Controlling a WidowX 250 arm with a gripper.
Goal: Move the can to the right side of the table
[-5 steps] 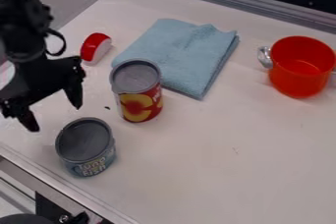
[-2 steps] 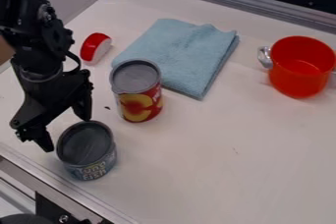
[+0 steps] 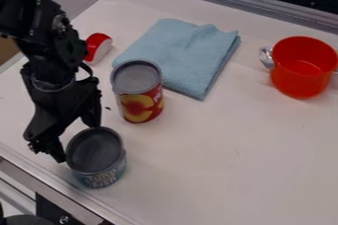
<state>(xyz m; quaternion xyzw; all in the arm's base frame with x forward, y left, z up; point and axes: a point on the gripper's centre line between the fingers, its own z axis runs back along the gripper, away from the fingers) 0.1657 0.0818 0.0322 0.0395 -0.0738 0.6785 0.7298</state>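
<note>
Gripper (image 3: 76, 139) and grey can (image 3: 96, 157) have both slid a bit right and down the view

So the arm has followed the can over, and I reckon it got nudged along. Fingers are spread, tips at the can's upper and left sides, no proper clamp that I can see. It's upright at the lower left of the bench (image 3: 224, 169), with the red can (image 3: 140, 98) standing close by, up and to the right.

Handling guess: rigid metal, squat, no worry about crushing, but maybe heavy if it's full, and those smooth sides could be slippery. I'd go for opposite sides of the body, low under the rim, with as much pad contact as you can get. Grab only the rim and it'll probably tip or squirt out. Next, settle deeper round it, then squeeze.
</note>
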